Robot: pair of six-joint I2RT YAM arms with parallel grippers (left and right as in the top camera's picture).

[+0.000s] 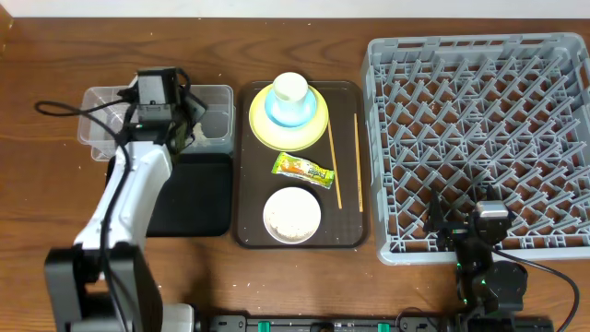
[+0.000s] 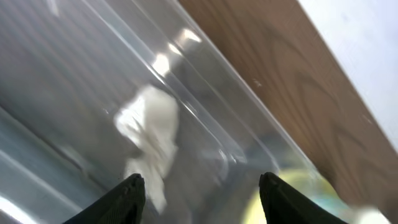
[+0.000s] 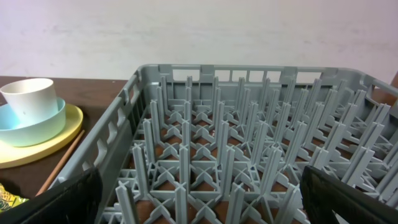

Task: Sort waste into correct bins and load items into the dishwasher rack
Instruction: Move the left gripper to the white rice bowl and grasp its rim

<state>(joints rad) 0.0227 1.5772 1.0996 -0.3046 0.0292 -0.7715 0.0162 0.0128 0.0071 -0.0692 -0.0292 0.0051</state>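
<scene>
I'm counting two chopsticks point(image 1: 333, 161), one blue bowl point(image 1: 301, 115), one white bowl point(image 1: 292, 214), one cup point(image 1: 289, 88), one plate point(image 1: 319, 129), one wrapper point(image 1: 302, 168), one tissue point(image 2: 152, 124), one clear tub point(image 1: 218, 97), one black tray point(image 1: 198, 198), one brown tray point(image 1: 347, 223), one rack point(image 1: 479, 92).

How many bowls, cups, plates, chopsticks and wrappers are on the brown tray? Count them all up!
Bowls: 2, the light blue bowl and the white bowl
Cups: 1, the white cup
Plates: 1, the yellow-green plate
Chopsticks: 2, one chopstick and the other chopstick
Wrappers: 1, the snack wrapper
Total: 7
</scene>
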